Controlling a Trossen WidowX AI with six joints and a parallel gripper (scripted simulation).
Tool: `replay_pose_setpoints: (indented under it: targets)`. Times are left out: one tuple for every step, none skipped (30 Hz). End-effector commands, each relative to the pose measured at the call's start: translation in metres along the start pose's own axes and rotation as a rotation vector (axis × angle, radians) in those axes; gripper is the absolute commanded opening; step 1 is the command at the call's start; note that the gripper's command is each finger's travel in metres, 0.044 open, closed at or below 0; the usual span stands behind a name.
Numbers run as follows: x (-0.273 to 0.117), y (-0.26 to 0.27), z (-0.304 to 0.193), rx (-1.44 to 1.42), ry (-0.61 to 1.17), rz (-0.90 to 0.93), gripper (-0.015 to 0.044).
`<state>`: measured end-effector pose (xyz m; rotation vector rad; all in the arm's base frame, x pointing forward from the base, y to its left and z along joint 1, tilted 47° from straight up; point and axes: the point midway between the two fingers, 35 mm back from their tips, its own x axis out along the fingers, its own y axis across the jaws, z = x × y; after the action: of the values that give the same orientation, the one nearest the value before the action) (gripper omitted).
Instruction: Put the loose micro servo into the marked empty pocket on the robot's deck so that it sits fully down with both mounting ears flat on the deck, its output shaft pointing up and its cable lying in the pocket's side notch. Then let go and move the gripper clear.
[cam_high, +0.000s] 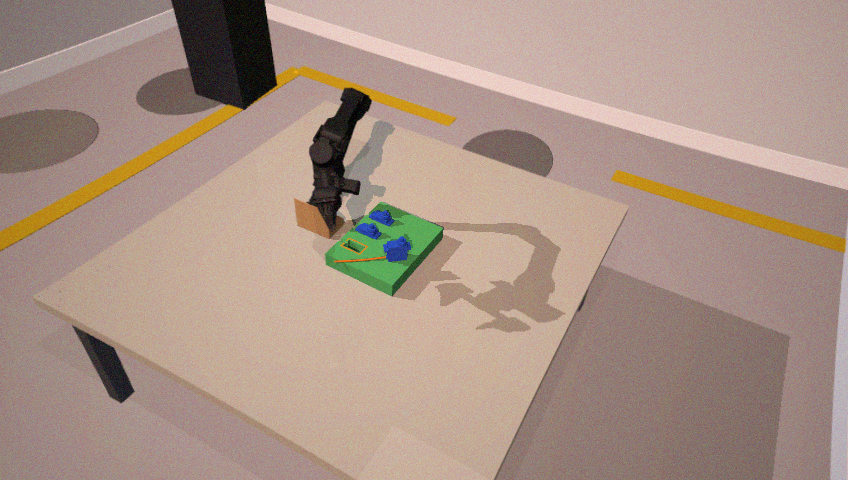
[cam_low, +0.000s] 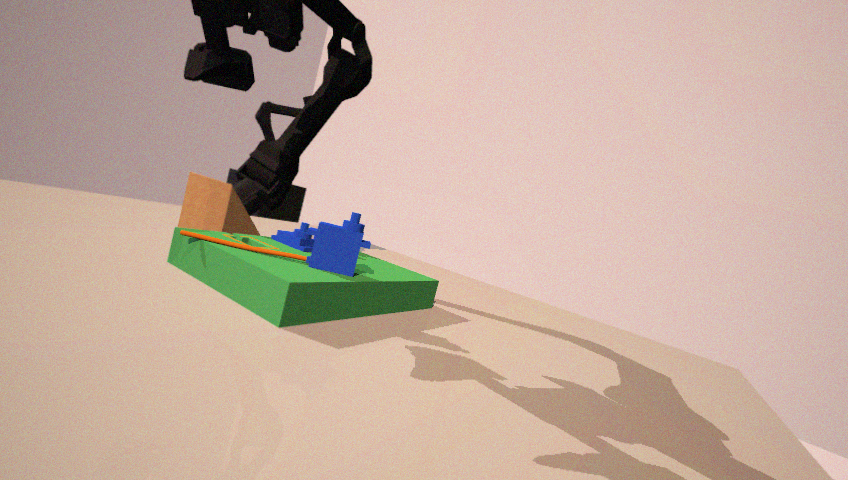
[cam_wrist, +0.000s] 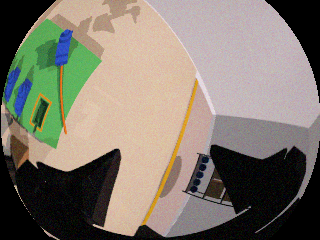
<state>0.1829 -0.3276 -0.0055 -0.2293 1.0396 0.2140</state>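
Overhead, the pincer (cam_wrist: 163, 176) stood spread wide with nothing between its fingers, whose dark tips framed the bottom of the wrist view. It hung above the desk (cam_high: 249, 309), off to one side of the green deck (cam_low: 309, 291), with bare beige surface directly beneath it. Its exact height was hard to judge, since in the exterior view the arm (cam_low: 309, 118) ran off the top edge.

On the deck the loose micro servo (cam_low: 336, 245) sat tilted near the middle of one side, its lower edge resting on the top surface. Its orange cable (cam_low: 243, 243) trailed straight across the deck past the marked pocket (cam_high: 354, 245), an orange-outlined rectangle that stood empty. Two more blue servos (cam_high: 374, 223) sat seated along the deck's other side. A tan wedge (cam_low: 208, 205) stood just behind the deck, beside the arm's base.
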Motion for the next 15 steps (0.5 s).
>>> replay_pose_setpoints:
  targets:
    - [0.014,0.016,0.032,-0.015,-0.021,0.14,0.044]
    - [0.017,0.021,0.039,-0.02,-0.024,0.173,0.044]
    - [0.019,0.025,0.046,-0.022,-0.026,0.203,0.044]
    - [0.022,0.03,0.053,-0.027,-0.028,0.236,0.044]
    - [0.024,0.034,0.06,-0.031,-0.029,0.269,0.044]
    - [0.027,0.04,0.067,-0.036,-0.029,0.301,0.044]
    - [0.028,0.045,0.073,-0.039,-0.027,0.332,0.044]
    - [0.03,0.05,0.08,-0.043,-0.026,0.364,0.044]
    - [0.032,0.056,0.087,-0.047,-0.025,0.398,0.044]
    - [0.033,0.061,0.093,-0.053,-0.022,0.428,0.044]
    - [0.034,0.066,0.099,-0.056,-0.02,0.461,0.044]
    - [0.035,0.072,0.106,-0.06,-0.017,0.494,0.044]
    - [0.036,0.078,0.112,-0.063,-0.014,0.528,0.044]
    - [0.036,0.084,0.119,-0.066,-0.01,0.562,0.044]
    - [0.036,0.09,0.125,-0.069,-0.006,0.595,0.044]
